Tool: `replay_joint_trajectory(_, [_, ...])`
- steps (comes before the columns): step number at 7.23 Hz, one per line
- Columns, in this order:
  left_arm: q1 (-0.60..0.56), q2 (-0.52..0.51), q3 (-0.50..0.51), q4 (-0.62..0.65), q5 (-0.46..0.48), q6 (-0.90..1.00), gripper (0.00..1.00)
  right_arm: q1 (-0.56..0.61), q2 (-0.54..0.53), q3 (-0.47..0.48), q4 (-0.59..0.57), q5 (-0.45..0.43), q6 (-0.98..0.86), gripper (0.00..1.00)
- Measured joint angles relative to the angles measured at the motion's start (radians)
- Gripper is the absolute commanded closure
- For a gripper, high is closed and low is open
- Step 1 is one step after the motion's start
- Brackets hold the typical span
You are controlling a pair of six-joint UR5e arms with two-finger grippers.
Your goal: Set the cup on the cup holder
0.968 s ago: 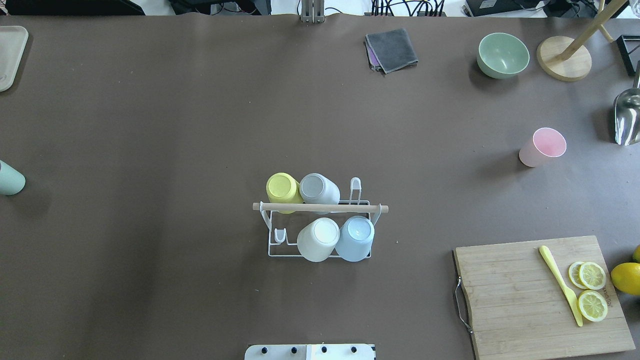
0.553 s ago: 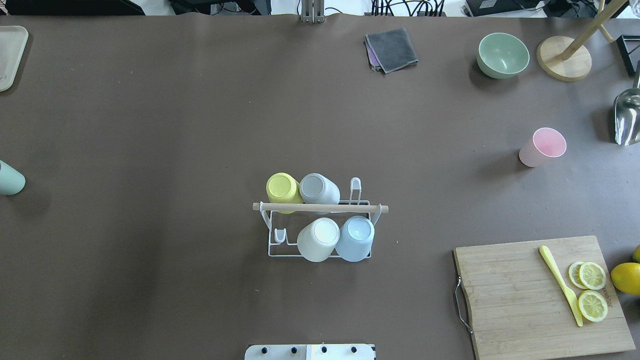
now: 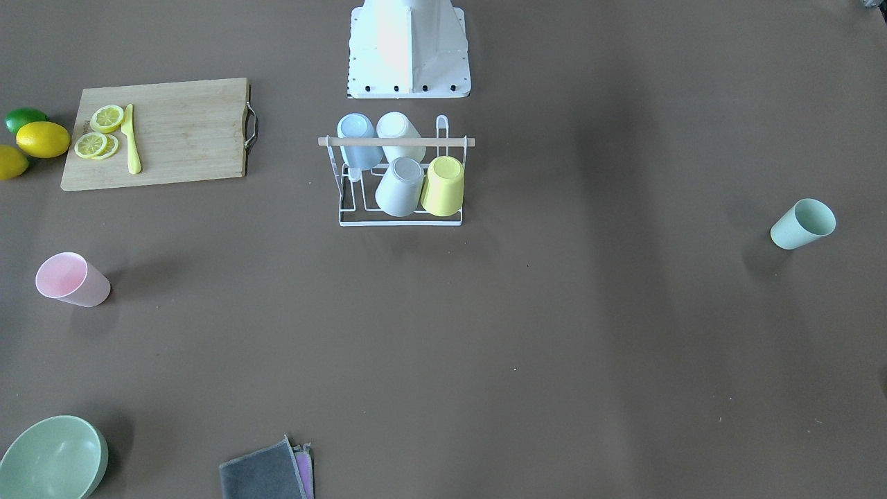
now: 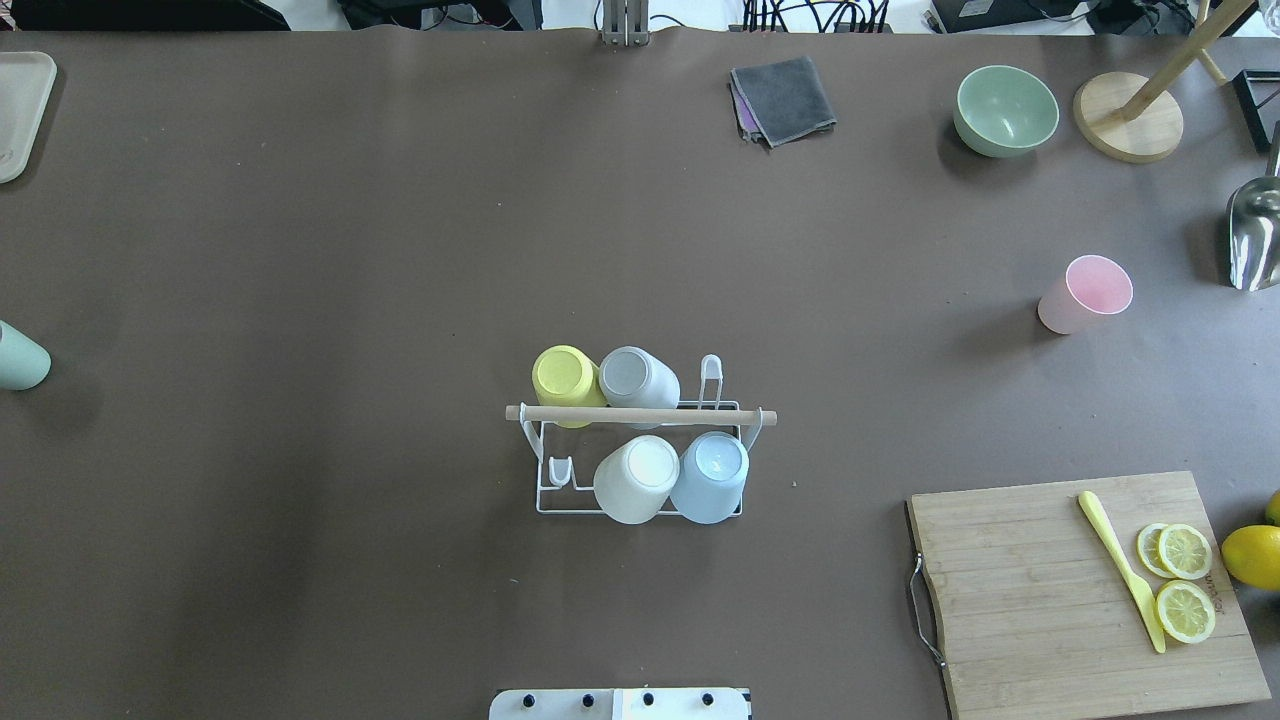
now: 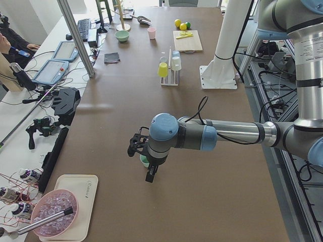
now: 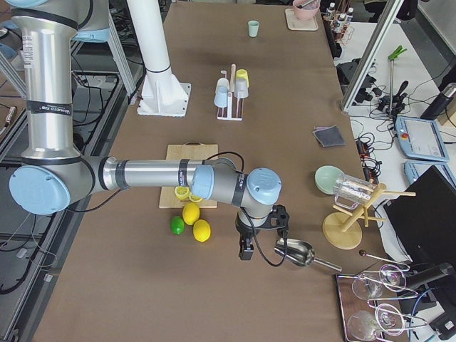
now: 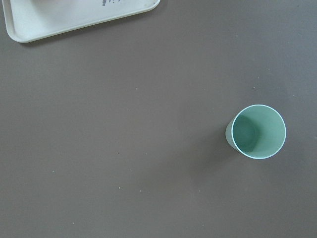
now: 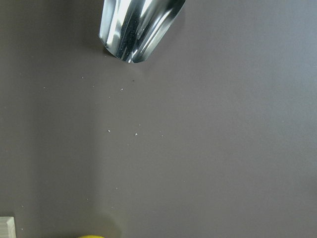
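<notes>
The white wire cup holder (image 4: 700, 415) with a wooden top rod stands mid-table, near the robot's base; it also shows in the front view (image 3: 450, 142). Yellow, grey, white and light blue cups sit upside down on its prongs. A mint green cup (image 4: 20, 357) stands upright at the far left, open end up in the left wrist view (image 7: 258, 131). A pink cup (image 4: 1088, 292) stands at the right. My left gripper (image 5: 150, 174) hangs high above the table, off to the side of the green cup (image 5: 144, 161). My right gripper (image 6: 244, 251) hangs beside a metal scoop (image 6: 296, 251). I cannot tell whether either gripper is open.
A cutting board (image 4: 1040, 590) with lemon slices and a yellow knife lies at the front right, lemons (image 4: 1252, 556) beside it. A green bowl (image 4: 1005, 110), grey cloth (image 4: 783, 98) and wooden stand (image 4: 1128, 115) stand at the back. A tray (image 4: 18, 110) lies far left.
</notes>
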Motion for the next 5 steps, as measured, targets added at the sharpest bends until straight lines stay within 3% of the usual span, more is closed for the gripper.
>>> replay_joint_trajectory(5, [0.006,-0.022,-0.009,-0.092,-0.007,0.161,0.01,0.0,0.013,0.008,0.008,0.003,0.0,0.0])
